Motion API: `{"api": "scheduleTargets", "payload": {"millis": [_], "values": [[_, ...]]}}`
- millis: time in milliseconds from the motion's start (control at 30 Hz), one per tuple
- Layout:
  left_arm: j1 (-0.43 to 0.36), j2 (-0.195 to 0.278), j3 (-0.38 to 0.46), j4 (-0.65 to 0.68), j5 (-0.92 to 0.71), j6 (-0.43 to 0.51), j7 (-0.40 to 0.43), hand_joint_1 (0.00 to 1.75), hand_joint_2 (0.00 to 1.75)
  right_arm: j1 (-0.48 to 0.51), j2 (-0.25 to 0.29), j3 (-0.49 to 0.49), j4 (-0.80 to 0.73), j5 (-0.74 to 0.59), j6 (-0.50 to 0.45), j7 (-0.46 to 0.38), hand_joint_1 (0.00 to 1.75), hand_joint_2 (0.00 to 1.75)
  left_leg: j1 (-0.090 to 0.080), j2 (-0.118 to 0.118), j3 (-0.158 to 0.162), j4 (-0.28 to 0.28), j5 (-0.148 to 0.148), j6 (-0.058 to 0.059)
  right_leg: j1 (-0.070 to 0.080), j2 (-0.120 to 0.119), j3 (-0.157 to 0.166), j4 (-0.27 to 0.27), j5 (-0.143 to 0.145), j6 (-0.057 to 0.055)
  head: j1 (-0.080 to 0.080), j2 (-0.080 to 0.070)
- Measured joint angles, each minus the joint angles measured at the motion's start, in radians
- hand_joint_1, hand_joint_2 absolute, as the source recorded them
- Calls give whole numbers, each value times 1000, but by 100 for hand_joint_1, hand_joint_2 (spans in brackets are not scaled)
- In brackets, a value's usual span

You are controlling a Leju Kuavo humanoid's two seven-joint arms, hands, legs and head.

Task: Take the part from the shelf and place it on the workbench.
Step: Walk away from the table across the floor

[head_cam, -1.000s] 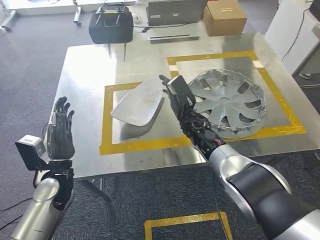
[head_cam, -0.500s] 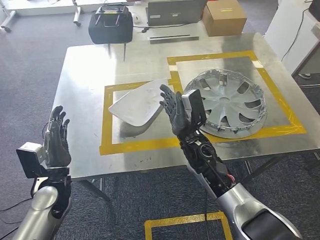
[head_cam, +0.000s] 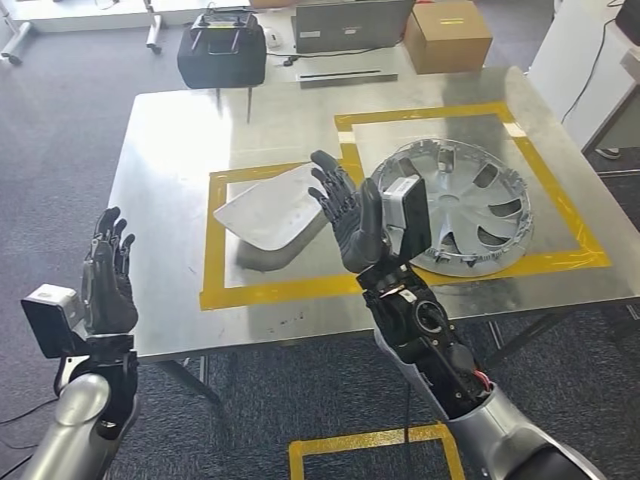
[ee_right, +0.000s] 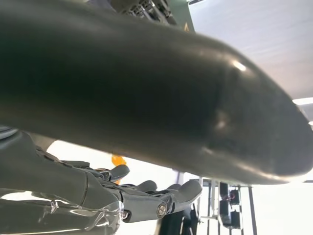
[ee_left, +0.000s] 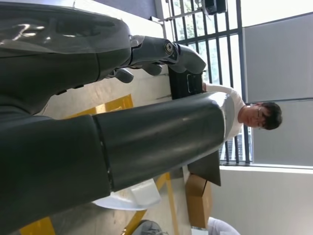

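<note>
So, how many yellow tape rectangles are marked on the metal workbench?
2. One tape rectangle frames the white panel near the workbench's middle. The other tape rectangle, on the right, frames the silver wheel cover. The right hand hides part of both.

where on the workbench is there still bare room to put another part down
Bare patches on the workbench: the whole left strip outside the yellow tape frame, the far band before the black case, and the front edge below the tape. Crowded: the white panel fills the left frame, the silver wheel cover the right frame, with the open right hand between them.
</note>
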Motion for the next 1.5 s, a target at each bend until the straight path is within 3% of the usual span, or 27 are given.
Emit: {"api": "scheduleTargets", "payload": {"millis": [133,200,267,333,367,400,433,533,600,700,733,800,867,900,933,967,1033,1100,1167,1233,1267,1333,1367,1400,1433,1467,1500], "values": [[2,4,2,-12,-2,-2,4,0,0,0,-8,8,-29,-3,-1,6,0,0,-1,0,0,5,-4,9,-1,0,4,-1,-2,6,0,0],[3,4,4,-18,-4,-4,5,0,0,0,-11,12,-40,-5,-1,8,0,0,6,4,9,-6,0,14,1,-1,2,7,-13,11,0,0],[4,4,5,-24,-5,-6,6,0,0,-1,-16,16,-49,-5,-2,9,0,0,13,9,19,-18,4,18,2,-3,-26,79,-62,17,9,0],[8,4,5,-26,-6,-6,6,0,0,2,-21,20,-54,-6,-2,10,0,0,14,11,23,-18,4,19,-1,-5,-84,217,-127,24,18,0],[10,4,5,-26,-6,-6,7,0,0,5,-23,22,-55,-6,-3,10,0,0,14,11,23,-18,4,19,-4,-6,-108,273,-143,28,21,0],[12,4,5,-26,-6,-7,7,0,0,8,-26,23,-55,-6,-3,10,0,0,15,11,23,-18,3,18,-7,-7,-119,295,-140,31,23,0],[13,4,5,-26,-6,-7,7,0,0,10,-28,24,-56,-7,-4,10,0,0,18,11,24,-16,2,17,-11,-8,-110,277,-118,34,25,0],[14,4,5,-27,-6,-7,7,0,0,10,-31,27,-62,-15,-5,10,0,0,24,10,22,-4,-5,3,-19,-10,-11,85,-29,44,35,0],[14,4,6,-30,-6,-6,8,0,0,10,-33,30,-66,-17,-6,10,0,0,23,8,17,4,-4,-12,-15,-6,25,22,-19,37,39,0],[14,4,7,-33,-7,-6,10,0,0,10,-35,33,-70,-17,-6,11,0,0,23,9,9,12,-6,-30,-14,-4,23,15,-14,12,31,0],[14,4,8,-34,-7,-6,11,0,0,10,-35,34,-71,-17,-6,11,0,0,25,10,0,33,-26,-35,-15,-5,21,12,-9,2,26,0],[15,4,9,-36,-8,-6,12,0,0,10,-35,35,-74,-17,-7,11,0,0,28,12,-45,144,-100,-43,-13,-8,12,9,1,-16,12,0],[18,4,9,-37,-8,-6,13,0,0,11,-35,36,-75,-17,-8,13,0,0,28,12,-99,281,-168,-47,-8,-10,-2,9,11,-25,0,0],[20,4,9,-37,-8,-6,14,0,0,11,-35,36,-75,-17,-9,13,0,0,28,12,-108,314,-178,-46,-6,-10,-10,9,17,-28,-3,0],[21,4,10,-37,-8,-6,15,0,0,12,-35,37,-75,-17,-10,14,0,0,28,12,-96,306,-169,-43,-3,-10,-18,9,23,-29,-5,0],[22,4,10,-37,-8,-6,15,0,0,12,-35,37,-75,-17,-11,14,0,0,27,12,-62,257,-146,-38,-1,-9,-24,9,29,-28,-7,0],[20,4,12,-40,-8,-6,17,0,0,11,-35,37,-77,-17,-12,16,0,0,20,12,38,104,-98,-23,3,-8,-34,10,40,-25,-8,0],[19,4,14,-44,-9,-6,19,0,0,11,-35,37,-80,-17,-13,18,0,0,11,12,94,11,-73,-13,3,-8,-37,7,51,-17,-6,0],[17,4,15,-47,-9,-5,21,0,0,12,-35,38,-81,-17,-14,20,0,0,6,13,95,-4,-61,-5,1,-9,-39,2,63,-4,-6,0],[15,4,15,-47,-9,-5,23,0,0,13,-36,40,-81,-17,-14,20,0,0,11,16,86,-14,-44,7,0,-8,-50,17,44,7,-7,0],[14,4,15,-47,-9,-5,23,0,0,13,-36,41,-81,-17,-13,20,0,0,14,19,80,-19,-34,13,-1,-9,-64,51,9,11,-3,0],[15,3,15,-47,-9,-5,23,0,0,15,-37,43,-80,-17,-13,20,0,0,16,22,60,-21,-17,20,-3,-10,-104,182,-91,18,6,0],[16,2,15,-46,-9,-5,22,0,0,16,-38,45,-80,-17,-13,20,0,0,16,22,49,-20,-8,20,-4,-10,-121,252,-129,22,10,0],[17,2,15,-46,-9,-5,22,0,0,17,-38,46,-80,-17,-13,20,0,0,16,23,38,-20,0,19,-5,-10,-126,301,-146,25,13,0],[18,2,15,-46,-9,-5,22,0,0,18,-39,48,-80,-17,-13,20,0,0,17,23,26,-19,9,17,-6,-10,-113,312,-141,28,16,0],[20,2,15,-46,-9,-5,22,0,0,18,-39,49,-80,-17,-13,20,0,0,18,23,15,-18,16,13,-8,-10,-81,283,-120,30,19,0],[20,2,15,-46,-9,-5,22,0,0,18,-40,50,-80,-17,-13,20,0,0,19,23,6,-16,23,9,-11,-10,-33,221,-93,31,23,0]]}}
